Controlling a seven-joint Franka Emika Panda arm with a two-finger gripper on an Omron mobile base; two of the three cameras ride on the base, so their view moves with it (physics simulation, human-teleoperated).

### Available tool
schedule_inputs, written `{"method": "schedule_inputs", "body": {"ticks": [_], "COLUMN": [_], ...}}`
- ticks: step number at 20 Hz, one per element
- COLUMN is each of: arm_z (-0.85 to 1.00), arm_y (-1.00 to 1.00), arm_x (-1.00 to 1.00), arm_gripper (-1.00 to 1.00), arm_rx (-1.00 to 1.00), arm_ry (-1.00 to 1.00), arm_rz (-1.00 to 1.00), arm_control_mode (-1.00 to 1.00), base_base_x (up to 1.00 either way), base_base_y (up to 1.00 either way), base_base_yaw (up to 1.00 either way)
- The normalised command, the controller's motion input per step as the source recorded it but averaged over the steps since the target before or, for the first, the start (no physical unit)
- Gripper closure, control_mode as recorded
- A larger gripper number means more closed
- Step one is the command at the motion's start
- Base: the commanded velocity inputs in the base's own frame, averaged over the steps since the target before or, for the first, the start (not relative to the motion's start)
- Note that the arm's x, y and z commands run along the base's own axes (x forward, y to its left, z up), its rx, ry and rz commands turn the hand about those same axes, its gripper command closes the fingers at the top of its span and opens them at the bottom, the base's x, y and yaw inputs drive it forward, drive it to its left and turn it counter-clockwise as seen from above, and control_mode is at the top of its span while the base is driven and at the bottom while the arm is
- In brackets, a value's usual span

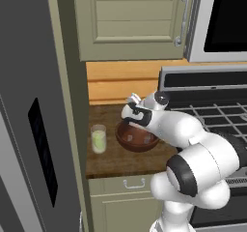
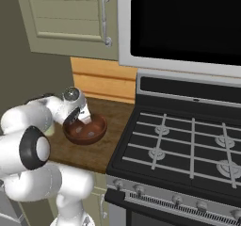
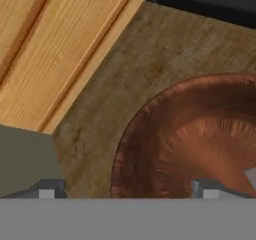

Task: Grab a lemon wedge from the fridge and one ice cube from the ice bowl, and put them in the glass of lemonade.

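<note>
The dark reddish-brown ice bowl (image 1: 137, 139) (image 2: 85, 130) (image 3: 200, 134) sits on the wooden counter beside the glass of lemonade (image 1: 98, 138), which stands to its left. My gripper (image 1: 130, 108) (image 2: 84, 117) (image 3: 127, 189) hangs just above the bowl's back-left rim, pointing down. It is open wide with nothing between its fingers. A pale grey ice cube (image 3: 251, 176) shows at the edge of the hand view inside the bowl. The grey fridge (image 1: 29, 129) with its black display panel rises at the far left. The lemon wedge is out of view.
A black gas stove (image 2: 188, 145) borders the counter (image 1: 111, 161) on the right, with a microwave (image 2: 188, 22) above it. Pale green cabinets (image 1: 135, 18) hang overhead. A wooden back wall (image 1: 120, 83) closes the narrow counter behind the bowl.
</note>
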Motion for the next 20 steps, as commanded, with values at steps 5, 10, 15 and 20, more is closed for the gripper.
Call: {"method": "schedule_inputs", "body": {"ticks": [5,10,15,20], "arm_z": [-0.24,-0.35,-0.23,-0.06], "arm_y": [0.01,-0.20,-0.76,-0.14], "arm_x": [0.56,0.50,-0.26,0.02], "arm_gripper": [-1.00,-1.00,-1.00,-1.00], "arm_rx": [-0.24,-0.20,-0.02,0.00], "arm_ry": [0.35,0.48,0.38,0.22], "arm_rz": [-0.07,0.06,0.32,0.26], "arm_control_mode": [-1.00,-1.00,-1.00,-1.00], "base_base_x": [0.00,0.00,0.00,0.00], "base_base_y": [0.00,0.00,0.00,0.00], "base_base_yaw": [0.00,0.00,0.00,0.00]}}
